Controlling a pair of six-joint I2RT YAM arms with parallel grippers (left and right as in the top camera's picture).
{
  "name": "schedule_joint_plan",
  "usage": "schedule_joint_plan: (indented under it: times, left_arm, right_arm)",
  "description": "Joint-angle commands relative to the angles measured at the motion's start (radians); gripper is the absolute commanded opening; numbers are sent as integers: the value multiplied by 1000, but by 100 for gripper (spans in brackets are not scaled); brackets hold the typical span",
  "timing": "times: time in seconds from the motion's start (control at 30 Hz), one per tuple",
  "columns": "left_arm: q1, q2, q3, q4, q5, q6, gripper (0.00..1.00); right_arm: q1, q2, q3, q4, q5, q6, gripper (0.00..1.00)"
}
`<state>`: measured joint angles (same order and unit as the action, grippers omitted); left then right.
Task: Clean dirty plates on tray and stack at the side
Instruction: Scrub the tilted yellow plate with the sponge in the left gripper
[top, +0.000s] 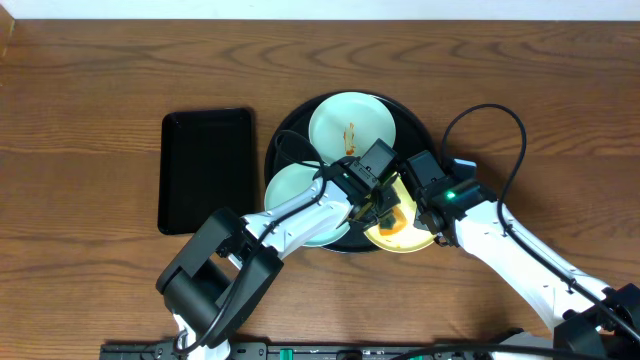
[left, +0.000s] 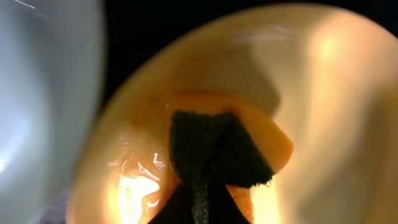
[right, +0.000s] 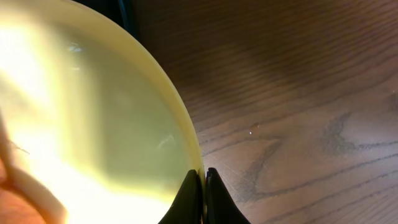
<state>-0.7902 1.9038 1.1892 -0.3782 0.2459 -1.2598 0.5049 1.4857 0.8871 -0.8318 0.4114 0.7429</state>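
Note:
The pale yellow plate (top: 405, 237) is tilted over the front right rim of the round black tray (top: 285, 130). My right gripper (top: 424, 213) is shut on its rim; the right wrist view shows both fingers (right: 189, 193) pinching the yellow plate's (right: 93, 106) edge. My left gripper (top: 378, 203) is shut on an orange sponge with a dark green scouring side, which presses on the yellow plate (left: 336, 93). Two mint-blue plates lie flat in the tray: one at the back (top: 350, 122) with a sauce streak, one at the front left (top: 295, 195), partly under my left arm.
A smaller rectangular black tray (top: 205, 170) lies on the wooden table (top: 80, 120) to the left of the round tray. A black cable (top: 500, 115) loops above my right arm. Bare wood shows right of the yellow plate (right: 298, 93).

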Motion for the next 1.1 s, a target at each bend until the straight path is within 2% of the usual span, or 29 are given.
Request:
schedule_joint_plan:
  times: [0.0,0.17,0.23,0.3,0.37,0.43,0.57,0.8,1.07]
  left_arm:
    - [-60,38,-8,-44,-119,6,8]
    - [-57,38,-8,-47,-154,36,8]
    - [-57,38,-7,-37,-186,100,8]
    - [-56,33,-7,8,-175,237,7]
    - [-56,19,-5,46,-123,345,8]
    - [-56,-2,-5,56,-31,367,7]
    - [-62,-11,-5,51,109,257,7]
    - [-115,-8,-7,44,113,76,7]
    - [-183,-8,-7,32,174,-31,7]
  right_arm:
    - [-2,7,14,19,17,12,1]
    - [-8,7,14,19,17,12,1]
    - [-15,7,14,15,17,12,1]
    - [-21,7,14,8,17,12,1]
    - [-26,7,14,7,17,11,1]
    - [-27,7,14,8,17,11,1]
    - [-27,7,14,8,17,11,1]
    - [-27,7,14,9,17,12,1]
    - [-29,7,14,12,17,12,1]
